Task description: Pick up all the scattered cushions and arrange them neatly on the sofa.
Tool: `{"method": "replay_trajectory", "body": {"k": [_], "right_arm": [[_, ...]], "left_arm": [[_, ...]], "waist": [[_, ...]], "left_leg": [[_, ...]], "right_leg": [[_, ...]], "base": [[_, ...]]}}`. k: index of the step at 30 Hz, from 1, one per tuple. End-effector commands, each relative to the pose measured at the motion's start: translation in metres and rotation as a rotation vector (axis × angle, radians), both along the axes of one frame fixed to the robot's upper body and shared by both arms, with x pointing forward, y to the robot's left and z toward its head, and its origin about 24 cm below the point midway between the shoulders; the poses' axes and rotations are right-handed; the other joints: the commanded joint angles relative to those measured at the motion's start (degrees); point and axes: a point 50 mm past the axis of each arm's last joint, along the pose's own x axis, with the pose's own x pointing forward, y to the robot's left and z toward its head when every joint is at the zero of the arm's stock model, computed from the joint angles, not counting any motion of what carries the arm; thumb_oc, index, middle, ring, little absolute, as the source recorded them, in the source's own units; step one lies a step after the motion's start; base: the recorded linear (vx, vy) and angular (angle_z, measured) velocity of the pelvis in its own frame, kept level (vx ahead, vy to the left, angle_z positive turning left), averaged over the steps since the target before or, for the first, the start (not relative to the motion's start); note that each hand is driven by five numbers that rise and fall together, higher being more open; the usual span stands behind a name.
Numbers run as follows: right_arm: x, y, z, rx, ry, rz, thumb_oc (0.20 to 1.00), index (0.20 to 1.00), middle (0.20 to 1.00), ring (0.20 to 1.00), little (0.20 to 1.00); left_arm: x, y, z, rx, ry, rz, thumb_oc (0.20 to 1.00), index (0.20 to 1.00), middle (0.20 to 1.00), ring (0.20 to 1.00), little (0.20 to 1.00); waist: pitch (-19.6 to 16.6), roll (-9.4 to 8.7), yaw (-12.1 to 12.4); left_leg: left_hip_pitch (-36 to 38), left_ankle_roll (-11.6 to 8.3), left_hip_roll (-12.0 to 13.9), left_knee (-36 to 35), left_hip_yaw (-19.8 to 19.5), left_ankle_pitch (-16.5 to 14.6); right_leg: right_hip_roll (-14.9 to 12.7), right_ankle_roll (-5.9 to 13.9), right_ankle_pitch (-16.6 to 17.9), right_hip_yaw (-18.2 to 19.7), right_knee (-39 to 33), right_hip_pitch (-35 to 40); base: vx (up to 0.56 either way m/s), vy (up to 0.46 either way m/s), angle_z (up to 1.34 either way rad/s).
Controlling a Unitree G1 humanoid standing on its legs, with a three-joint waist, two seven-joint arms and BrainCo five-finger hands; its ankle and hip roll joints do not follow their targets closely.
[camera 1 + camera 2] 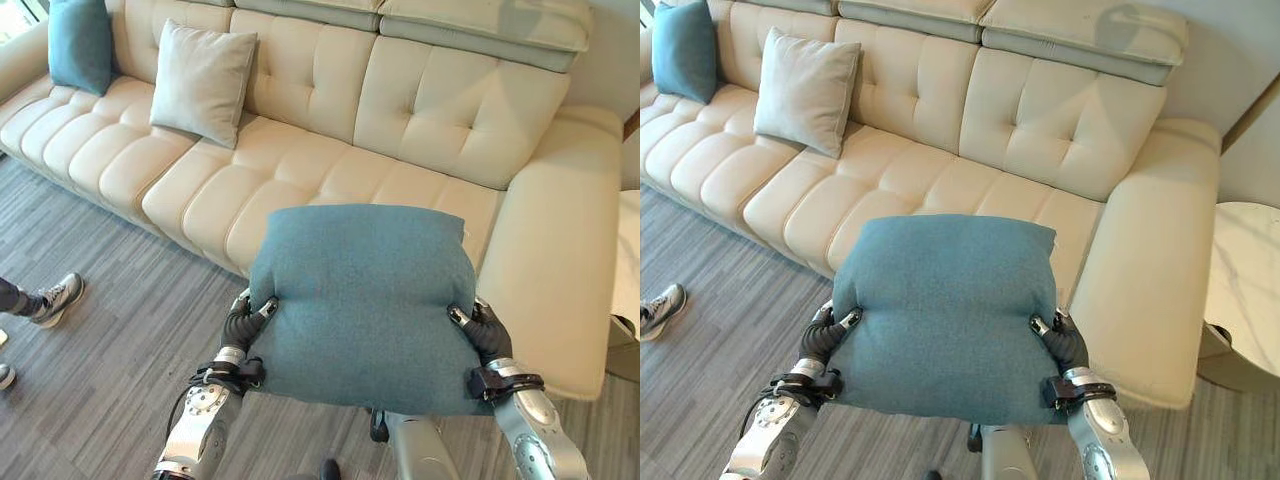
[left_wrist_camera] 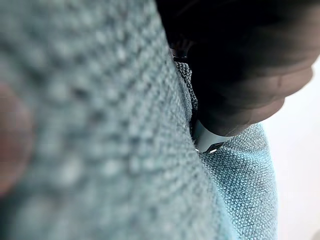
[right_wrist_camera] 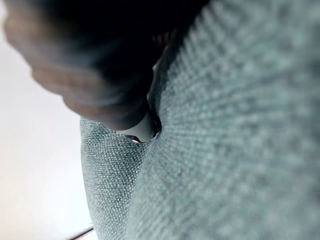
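Left hand: my left hand (image 1: 243,325) presses into the left edge of the teal cushion (image 1: 362,300), thumb hooked over the top face and fingers sunk in the fabric, so it is clamped on the cushion.
Right hand: my right hand (image 1: 484,331) mirrors it on the right edge, thumb over the top, also clamped on the cushion.
Cushion in hand: held flat between both hands, off the floor, in front of the sofa (image 1: 420,120) and overlapping its right-hand seat.
Others: a grey cushion (image 1: 203,82) leans upright on the backrest; a second teal cushion (image 1: 79,42) stands at the far left end.
Risk, squeeze: I judge the hold depends on side pressure alone; if either hand eases, the soft filling could fold and slip out downward.
Risk, placement: released from here it may catch the seat's front edge and slide to the floor (image 1: 110,340), or land flat, not upright.
Risk, bystander: a person's shoe (image 1: 56,298) is on the floor to my left, well apart.
Writing: none readable on cushion or sofa.
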Motion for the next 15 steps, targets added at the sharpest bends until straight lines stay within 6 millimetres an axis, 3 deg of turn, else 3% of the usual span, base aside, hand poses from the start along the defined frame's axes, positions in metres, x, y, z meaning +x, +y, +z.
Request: {"method": "replay_trajectory", "body": {"k": [1, 2, 4, 6, 11, 13, 15], "right_arm": [[0.017, 0.021, 0.062, 0.076, -0.346, 0.118, 0.200, 0.200, 0.200, 0.200, 0.200], [0.017, 0.021, 0.062, 0.076, -0.346, 0.118, 0.200, 0.200, 0.200, 0.200, 0.200], [0.021, 0.020, 0.067, 0.060, -0.364, 0.110, 0.200, 0.200, 0.200, 0.200, 0.200], [0.022, 0.019, 0.069, 0.058, -0.376, 0.096, 0.200, 0.200, 0.200, 0.200, 0.200], [0.028, 0.018, 0.070, 0.020, -0.379, 0.054, 0.200, 0.200, 0.200, 0.200, 0.200], [0.029, 0.019, 0.066, -0.013, -0.365, 0.048, 0.200, 0.200, 0.200, 0.200, 0.200], [0.028, 0.018, 0.066, -0.035, -0.371, 0.048, 0.200, 0.200, 0.200, 0.200, 0.200]], "left_arm": [[0.014, -0.018, 0.050, -0.022, -0.277, -0.126, 0.200, 0.200, 0.200, 0.200, 0.200], [0.014, -0.018, 0.050, -0.022, -0.278, -0.127, 0.200, 0.200, 0.200, 0.200, 0.200], [0.015, -0.019, 0.048, -0.021, -0.268, -0.131, 0.200, 0.200, 0.200, 0.200, 0.200], [0.016, -0.018, 0.051, -0.011, -0.281, -0.121, 0.200, 0.200, 0.200, 0.200, 0.200], [0.016, -0.015, 0.053, -0.021, -0.299, -0.071, 0.200, 0.200, 0.200, 0.200, 0.200], [0.016, -0.019, 0.051, -0.040, -0.294, -0.062, 0.200, 0.200, 0.200, 0.200, 0.200], [0.017, -0.020, 0.052, -0.042, -0.297, -0.071, 0.200, 0.200, 0.200, 0.200, 0.200]], "waist": [[-3.7, -2.85, -1.1], [-3.6, -2.81, -0.9], [-3.9, -3.48, -0.3], [-3.9, -4.62, 0.2], [-3.0, -5.71, 3.0], [-3.6, -4.96, 3.5], [-4.8, -4.28, 2.8]], "left_leg": [[-4.5, -0.50, 5.2, 8.9, 10.4, 8.5], [-4.4, -0.49, 5.3, 8.9, 10.5, 8.4], [-8.2, 1.71, 3.0, 4.6, 10.4, 3.8], [-10.6, 2.65, 1.5, -0.6, 9.8, 1.7], [-14.3, 0.83, 1.9, -7.0, 4.6, 7.0], [-11.5, 0.94, 1.8, -11.8, 0.5, 7.9], [-9.6, 0.86, 2.3, -15.0, 1.3, 8.9]], "right_leg": [[0.0, 10.20, -3.3, 4.7, -6.3, 4.1], [0.1, 10.20, -3.3, 4.8, -6.3, 4.1], [0.1, 10.72, -4.1, 7.4, -6.2, 5.4], [-0.3, 11.55, -4.3, 9.7, -7.0, 7.3], [1.4, 11.60, -4.7, 16.4, -7.5, 12.1], [2.0, 12.03, -5.1, 20.0, -7.0, 13.4], [2.0, 12.28, -5.2, 20.0, -7.1, 13.2]], "base": [[0.17, -0.057, -0.18], [0.25, -0.032, -0.36], [0.20, 0.054, -0.62], [0.23, 0.064, -0.71], [0.17, 0.090, -1.01], [0.17, 0.186, -1.27], [0.11, 0.142, -1.33]]}}
